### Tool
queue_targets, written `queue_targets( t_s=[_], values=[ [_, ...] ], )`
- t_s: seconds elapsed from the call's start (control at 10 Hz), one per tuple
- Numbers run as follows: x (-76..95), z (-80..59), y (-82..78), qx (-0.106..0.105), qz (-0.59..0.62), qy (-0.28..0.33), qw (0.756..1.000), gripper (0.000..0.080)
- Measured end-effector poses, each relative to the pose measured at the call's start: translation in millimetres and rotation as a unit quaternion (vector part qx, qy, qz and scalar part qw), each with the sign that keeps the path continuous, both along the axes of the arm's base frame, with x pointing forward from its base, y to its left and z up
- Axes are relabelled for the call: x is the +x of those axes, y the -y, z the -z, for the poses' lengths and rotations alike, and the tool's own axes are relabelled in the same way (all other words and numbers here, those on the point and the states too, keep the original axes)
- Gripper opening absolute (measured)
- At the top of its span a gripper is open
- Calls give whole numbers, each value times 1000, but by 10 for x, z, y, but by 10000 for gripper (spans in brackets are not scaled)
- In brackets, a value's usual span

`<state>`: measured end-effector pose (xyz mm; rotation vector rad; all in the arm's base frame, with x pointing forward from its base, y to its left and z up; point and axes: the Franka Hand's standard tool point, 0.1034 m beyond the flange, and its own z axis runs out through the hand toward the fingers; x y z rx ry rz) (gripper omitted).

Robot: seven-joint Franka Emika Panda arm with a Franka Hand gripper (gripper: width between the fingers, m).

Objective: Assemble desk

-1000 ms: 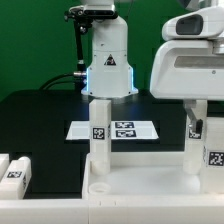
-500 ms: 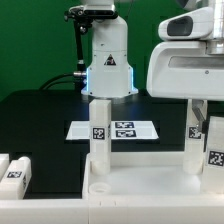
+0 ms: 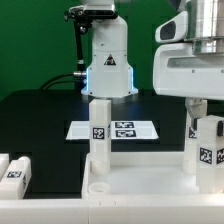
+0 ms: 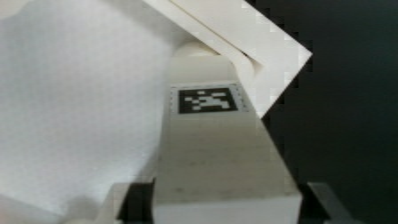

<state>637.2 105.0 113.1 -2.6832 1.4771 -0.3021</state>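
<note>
White plastic makes up every furniture part in view. The desk tabletop (image 3: 140, 190) lies in the foreground of the exterior view, on the black table surface (image 3: 40, 115), with its raised rim running along the near edge and its sockets facing up. One leg (image 3: 99, 130) stands upright in the tabletop toward the middle of the exterior view, with a black-and-white tag on the face toward the camera. A second leg (image 3: 207, 150) stands upright at the exterior view's right, also tagged, directly below the large white gripper housing that fills the upper right of that view. The wrist view shows the gripper (image 4: 226, 196) clenched on this second leg: dark fingers (image 4: 135, 198) press against both side faces of the leg, and the leg's tagged face points at the wrist camera. Beyond the leg in the wrist view, the tabletop's white surface and an angled rim corner are visible against the black table. Whether the leg's lower end is fully seated in its socket cannot be determined from either view. Two further loose legs (image 3: 14, 170) lie flat on the table at the exterior view's lower left, side by side, near the tabletop's edge. The marker board (image 3: 118, 128) lies flat on the table behind the standing leg, in front of the robot base (image 3: 108, 62).
</note>
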Motion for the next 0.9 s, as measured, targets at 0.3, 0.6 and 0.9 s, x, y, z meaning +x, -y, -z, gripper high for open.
queue_targets(
  t_s=[0.3,0.6,0.9],
  values=[
    [-12,-4,-13,33,139,-11,990,287],
    [-8,17,-4,115,338,4,934,301],
    [-2,14,28,139,405,3,904,302]
  ],
)
